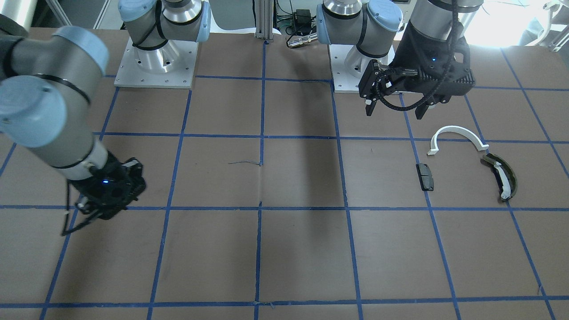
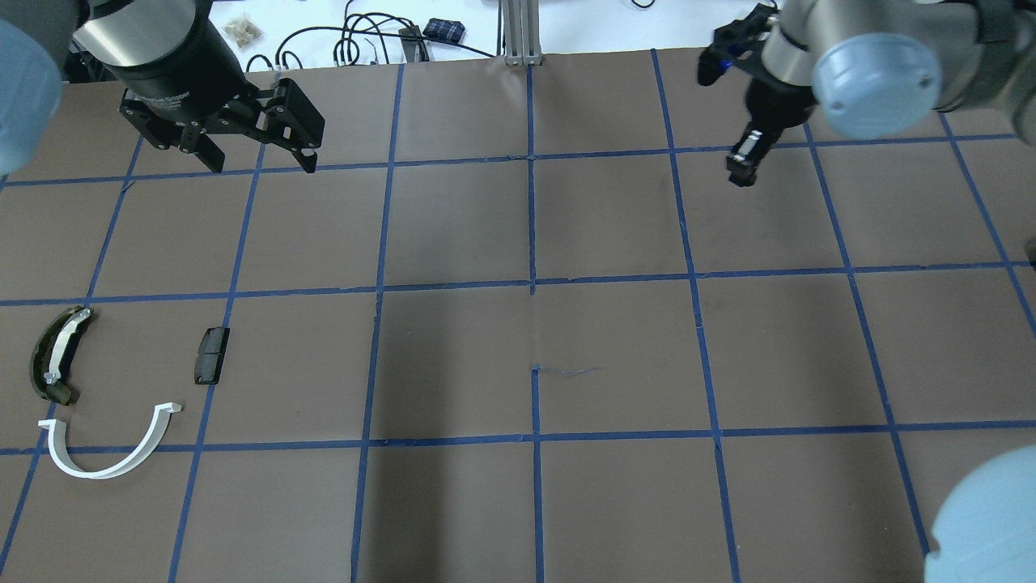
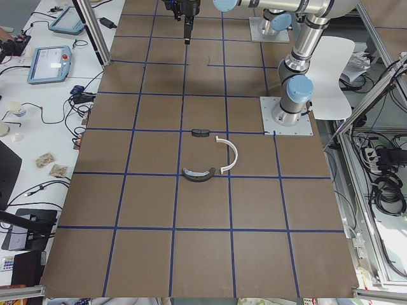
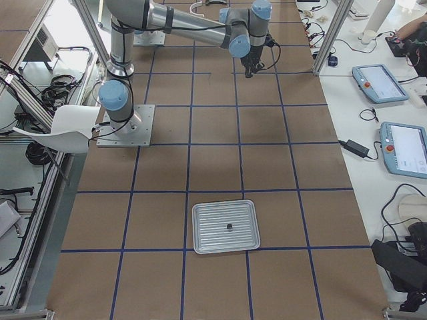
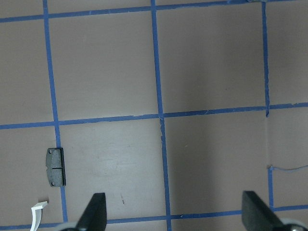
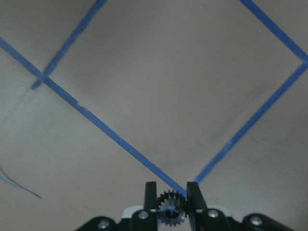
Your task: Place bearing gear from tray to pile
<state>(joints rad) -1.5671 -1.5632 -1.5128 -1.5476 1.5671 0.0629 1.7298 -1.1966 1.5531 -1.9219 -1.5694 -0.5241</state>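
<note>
Your right pincer (image 6: 172,191) is clenched on the small black toothed bearing gear (image 6: 172,211), held above the brown desk (image 2: 615,356), well apart from the pile (image 3: 202,175). Your left pincer (image 2: 263,164) hangs released near that pile: a white semicircular arc (image 2: 91,474), a small black rectangular block (image 2: 211,355) and an olive-green curved piece with white strip (image 2: 57,352).

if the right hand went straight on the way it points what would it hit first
Probably just the bare table, close to a blue tape line. Nothing lies below the right hand, which grips the gear; its height is unclear.
</note>
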